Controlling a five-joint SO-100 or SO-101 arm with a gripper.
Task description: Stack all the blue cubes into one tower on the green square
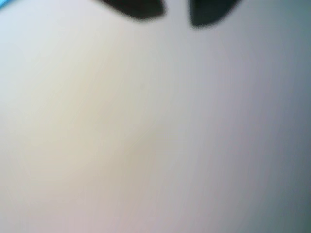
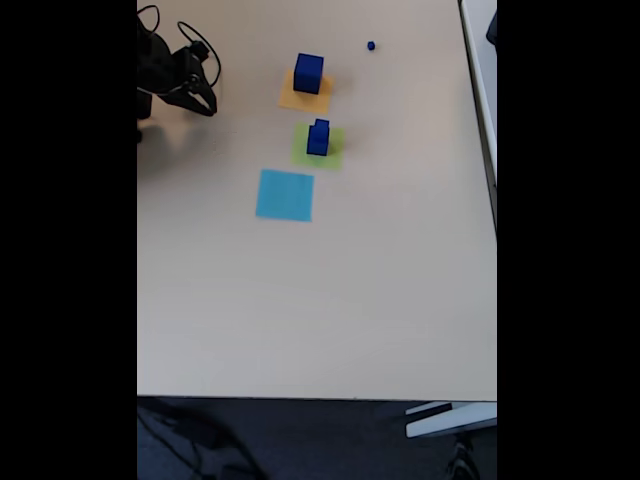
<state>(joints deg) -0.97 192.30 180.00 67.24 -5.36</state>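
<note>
In the wrist view, the picture was heavily blurred. Two dark fingertips (image 1: 141, 9) reached in from the top edge, and the gripper (image 1: 176, 17) showed a plain gap between them with nothing in it, so the jaws stood apart and empty. Below them lay only the pale tabletop (image 1: 146, 145), with a thin sliver of light blue (image 1: 6, 5) at the upper left corner, too blurred to identify.

In the fixed view, the arm (image 2: 160, 70) sat at the upper left of the tabletop (image 2: 320, 300), dark and tangled with cables, its gripper (image 2: 203, 104) pointing down and to the right over bare surface, well apart from every cube. Here the jaws were too small and dark to judge. Near the top middle, the largest blue cube (image 2: 308, 73) stood on the orange-yellow square (image 2: 293, 100). Just below it lay the green square (image 2: 332, 153), carrying a medium blue cube (image 2: 317, 144) with a smaller blue cube (image 2: 321, 125) stacked on top of it, a two-high tower. The tiny blue cube (image 2: 371, 46) lay alone on the tabletop toward the upper right, apart from the squares. The light blue square (image 2: 285, 195) lay below and to the left of the green one, with nothing on it.
</note>
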